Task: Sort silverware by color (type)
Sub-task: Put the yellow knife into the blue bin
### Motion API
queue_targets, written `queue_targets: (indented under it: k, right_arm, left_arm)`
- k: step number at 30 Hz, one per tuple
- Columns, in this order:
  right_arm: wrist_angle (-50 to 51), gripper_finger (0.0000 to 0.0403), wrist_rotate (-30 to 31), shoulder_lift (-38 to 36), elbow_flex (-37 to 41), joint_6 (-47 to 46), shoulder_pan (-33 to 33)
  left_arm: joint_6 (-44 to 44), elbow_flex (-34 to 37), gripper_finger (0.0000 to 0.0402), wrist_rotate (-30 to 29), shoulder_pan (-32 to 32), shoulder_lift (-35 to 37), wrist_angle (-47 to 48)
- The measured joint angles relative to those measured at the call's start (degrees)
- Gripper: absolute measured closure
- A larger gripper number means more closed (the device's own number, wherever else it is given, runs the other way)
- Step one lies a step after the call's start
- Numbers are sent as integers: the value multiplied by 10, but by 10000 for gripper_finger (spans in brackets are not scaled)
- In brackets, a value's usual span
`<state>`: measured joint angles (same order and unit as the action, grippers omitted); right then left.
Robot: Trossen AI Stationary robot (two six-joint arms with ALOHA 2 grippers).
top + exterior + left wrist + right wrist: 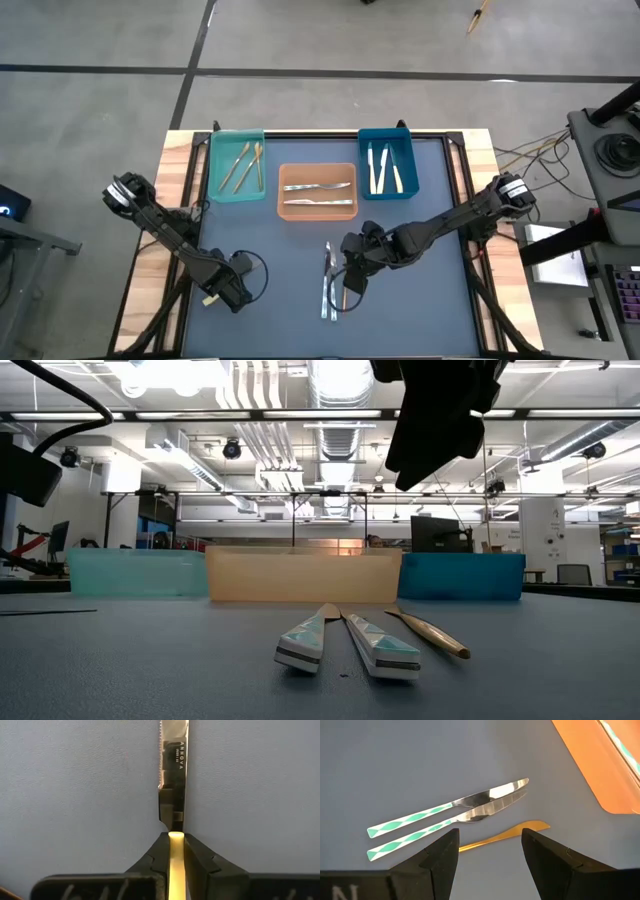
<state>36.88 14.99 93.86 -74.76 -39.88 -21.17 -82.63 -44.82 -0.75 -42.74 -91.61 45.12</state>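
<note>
Yellow shows between the fingers of the left claw [212, 297], low over the near-left part of the worktop [280, 240]: it is clenched on the cream handle of a knife [172, 775], whose blade runs straight out ahead of the claw, long axis in line with the fingers. Farther off, along the far edge, stand the teal bin [237, 166] with gold pieces, the orange bin [317, 190] with patterned silver ones, and the blue bin [387, 163] with cream-handled ones. That blue bin lies far and to the right of the held knife, so the carry probably crosses the mat. Right of centre, the right claw [352, 285] hangs released above a gold utensil [502, 834], with two green-patterned knives [445, 816] just beside it, all lying near-to-far.
</note>
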Motion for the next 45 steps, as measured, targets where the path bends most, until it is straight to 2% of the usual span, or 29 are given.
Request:
queue_targets:
  k: [9, 16, 22, 27, 32, 38, 45]
  right_arm:
    - [-6, 197, 30, 0, 0, -1, -23]
    - [-38, 197, 54, 0, 0, 41, -42]
    - [-86, 197, 62, 0, 0, 98, -56]
    - [-124, 197, 62, 0, 0, 135, -67]
    - [-163, 197, 64, 0, 0, 174, -76]
    - [-229, 197, 118, -1, 3, 239, -81]
    - [-380, 197, 153, -1, 30, 365, -80]
  left_arm:
    - [33, -14, 387, -35, -9, 7, 10]
    - [119, -58, 389, -155, 1, 38, 12]
    - [264, -95, 389, -257, 34, 77, -28]
    - [416, -105, 389, -301, 72, 124, -141]
    - [594, -105, 389, -305, 102, 160, -260]
    - [774, -92, 389, -298, 114, 187, -396]
    - [878, -45, 386, -213, 122, 202, -537]
